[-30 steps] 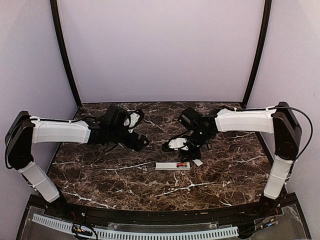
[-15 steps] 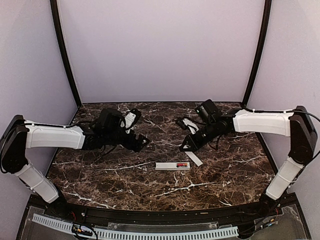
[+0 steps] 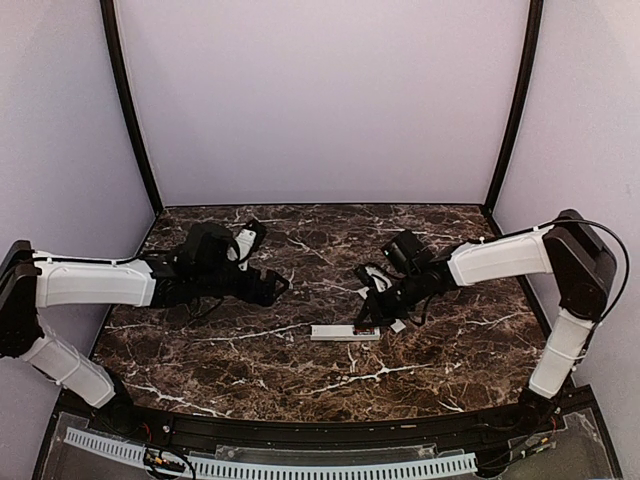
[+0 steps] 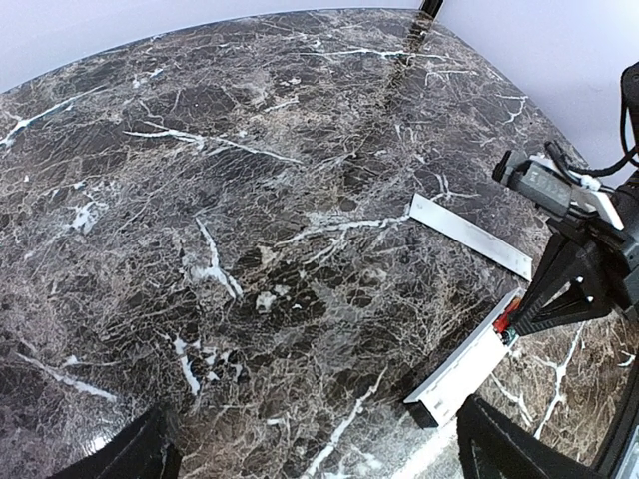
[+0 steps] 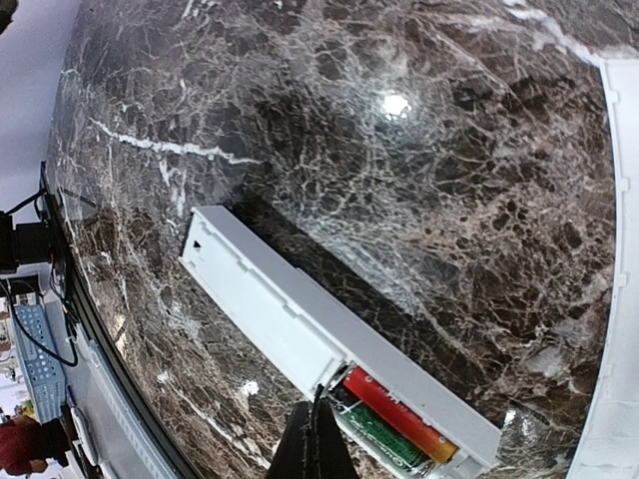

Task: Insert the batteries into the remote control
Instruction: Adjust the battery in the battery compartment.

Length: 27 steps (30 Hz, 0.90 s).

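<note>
**Item 1: right gripper** point(image 5: 318, 441). The jaws are fully closed, the tips are pinched to a single point, and nothing is between them. It is set low over the right end of the remote control point(image 5: 272, 299), at the edge of the uncovered recess. Whether it touches the casing cannot be told. The closed pose is probably chosen because joined tips make a narrow prod, suited to pressing a cell flat into its seat.

**Item 2: remote control.** A white bar lying flat on the marble tabletop point(image 3: 200, 350), about the middle and toward the near side. Its long axis runs left to right, with the recess facing up so cells can go in from above.

**Item 3: batteries** point(image 5: 397, 411). One red-and-orange cell lies lengthwise in the recess. A second, green cell sits beside it.

**Item 4: cover strip** point(image 4: 469, 236). A thin, flat white strip, off the remote, lying just to its far right and apart from it, which leaves the recess open.

**Item 5: left gripper** point(image 3: 272, 287). The jaws are spread wide and empty, to the far left of the remote and apart from it. It is judged to be standing clear so that the right arm has room.

**Condition.** Loading looks close to done. Seating a cell looks to be the step in hand.
</note>
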Each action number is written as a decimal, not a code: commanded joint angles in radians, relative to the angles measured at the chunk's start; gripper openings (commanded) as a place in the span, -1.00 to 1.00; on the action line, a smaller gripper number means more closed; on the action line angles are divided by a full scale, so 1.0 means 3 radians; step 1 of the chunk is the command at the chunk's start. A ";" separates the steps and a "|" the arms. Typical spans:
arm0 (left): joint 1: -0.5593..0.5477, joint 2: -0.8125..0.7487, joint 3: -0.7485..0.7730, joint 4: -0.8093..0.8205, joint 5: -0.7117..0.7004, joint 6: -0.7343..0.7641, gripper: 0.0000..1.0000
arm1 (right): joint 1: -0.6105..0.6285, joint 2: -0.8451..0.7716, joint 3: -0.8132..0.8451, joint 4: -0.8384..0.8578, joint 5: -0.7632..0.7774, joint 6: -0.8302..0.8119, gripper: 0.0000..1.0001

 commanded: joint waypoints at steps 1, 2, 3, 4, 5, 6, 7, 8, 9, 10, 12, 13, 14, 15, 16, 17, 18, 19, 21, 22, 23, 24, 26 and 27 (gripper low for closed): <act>-0.0010 -0.0204 -0.0112 -0.0077 -0.0057 -0.0108 0.92 | 0.0014 0.0126 -0.0085 0.0106 0.0138 0.0135 -1.00; -0.0011 -0.0235 -0.0120 -0.0083 -0.0052 -0.0112 0.92 | 0.0015 0.0143 -0.0090 0.0102 0.0158 0.0148 -1.00; -0.0011 -0.0250 -0.0125 -0.0093 -0.0047 -0.0118 0.92 | 0.0015 0.0157 -0.0100 0.0099 0.0183 0.0158 -1.00; -0.0011 -0.0277 -0.0135 -0.0098 -0.0037 -0.0120 0.92 | 0.0015 0.0158 -0.0110 0.0098 0.0208 0.0166 -1.00; -0.0008 -0.0311 -0.0140 -0.0105 -0.0037 -0.0128 0.93 | 0.0015 0.0159 -0.0116 0.0091 0.0229 0.0178 -1.00; -0.0010 -0.0329 -0.0154 -0.0110 -0.0045 -0.0130 0.93 | 0.0015 0.0147 -0.0116 0.0074 0.0243 0.0186 -1.00; -0.0011 -0.0365 -0.0157 -0.0114 -0.0056 -0.0135 0.92 | 0.0012 0.0134 -0.0102 0.0050 0.0246 0.0188 -1.00; -0.0011 -0.0384 -0.0170 -0.0118 -0.0062 -0.0139 0.92 | 0.0015 0.0108 -0.0084 0.0023 0.0246 0.0191 -1.00; -0.0011 -0.0427 -0.0175 -0.0121 -0.0062 -0.0148 0.92 | 0.0017 0.0066 -0.0060 -0.0006 0.0254 0.0193 -1.00; -0.0011 -0.0448 -0.0182 -0.0123 -0.0055 -0.0155 0.92 | 0.0020 0.0014 -0.0024 -0.0032 0.0256 0.0190 -1.00; -0.0011 -0.0514 -0.0199 -0.0124 -0.0028 -0.0188 0.93 | 0.0025 -0.0121 0.0049 -0.0074 0.0231 0.0176 -1.00; -0.0011 -0.0564 -0.0205 -0.0124 -0.0011 -0.0214 0.93 | 0.0023 -0.0196 0.0091 -0.0095 0.0221 0.0171 -1.00; -0.0008 -0.0591 -0.0216 -0.0126 -0.0003 -0.0227 0.92 | 0.0024 -0.0266 0.0142 -0.0128 0.0221 0.0163 -1.00; -0.0010 -0.0645 -0.0222 -0.0128 0.0006 -0.0259 0.92 | 0.0029 -0.0336 0.0191 -0.0156 0.0226 0.0160 -1.00; -0.0011 -0.0675 -0.0229 -0.0135 0.0013 -0.0272 0.92 | 0.0028 -0.0409 0.0238 -0.0178 0.0240 0.0168 -1.00; -0.0011 -0.0736 -0.0233 -0.0142 0.0032 -0.0299 0.92 | 0.0025 -0.0471 0.0283 -0.0205 0.0270 0.0174 -1.00; -0.0011 -0.0769 -0.0234 -0.0165 0.0041 -0.0310 0.92 | 0.0026 -0.0555 0.0324 -0.0248 0.0329 0.0195 -1.00; -0.0011 -0.0831 -0.0223 -0.0186 0.0048 -0.0331 0.91 | 0.0029 -0.0605 0.0374 -0.0309 0.0418 0.0217 -1.00; -0.0009 -0.0933 -0.0194 -0.0290 0.0014 -0.0365 0.91 | 0.0025 -0.0661 0.0466 -0.0513 0.0694 0.0272 -1.00; -0.0010 -0.0967 -0.0182 -0.0365 -0.0001 -0.0374 0.91 | 0.0030 -0.0665 0.0528 -0.0627 0.0847 0.0301 -0.94; -0.0015 -0.1048 -0.0167 -0.0439 -0.0041 -0.0387 0.91 | 0.0030 -0.0659 0.0586 -0.0755 0.0966 0.0294 -0.88; -0.0015 -0.1091 -0.0161 -0.0545 -0.0062 -0.0390 0.92 | 0.0030 -0.0636 0.0653 -0.0913 0.1090 0.0281 -0.80; -0.0013 -0.1245 -0.0160 -0.0666 -0.0130 -0.0364 0.95 | 0.0030 -0.0565 0.0795 -0.1128 0.1343 0.0232 -0.64; -0.0015 -0.1365 -0.0160 -0.0735 -0.0196 -0.0345 0.97 | 0.0034 -0.0509 0.0878 -0.1238 0.1455 0.0194 -0.56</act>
